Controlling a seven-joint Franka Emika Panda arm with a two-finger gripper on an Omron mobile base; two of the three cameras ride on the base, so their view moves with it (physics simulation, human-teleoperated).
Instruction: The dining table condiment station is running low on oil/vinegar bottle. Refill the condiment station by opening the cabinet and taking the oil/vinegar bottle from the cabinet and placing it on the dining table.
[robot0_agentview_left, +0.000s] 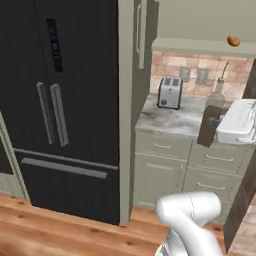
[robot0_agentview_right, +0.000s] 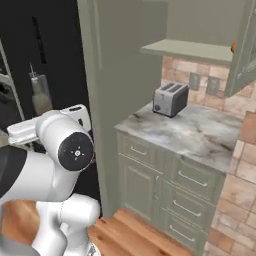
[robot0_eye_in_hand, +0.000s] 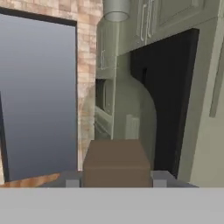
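Bottle (robot0_eye_in_hand: 117, 131) sits clamped between your hand's (robot0_eye_in_hand: 116, 183) fingertips (robot0_eye_in_hand: 72, 180), brown base low centre of the hand view, neck rising upright so nothing spills. In the left base view it hangs at right, in front of the toaster (robot0_agentview_left: 169, 92) bench (robot0_agentview_left: 175, 120), clear of the cabinet (robot0_agentview_left: 141, 30).

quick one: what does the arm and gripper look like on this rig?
Glossy white rounded arm links; one joint has a dark round cap with a small centre mark. The hand is a white block; the gripper has two small grey square fingertips. No cables visible.
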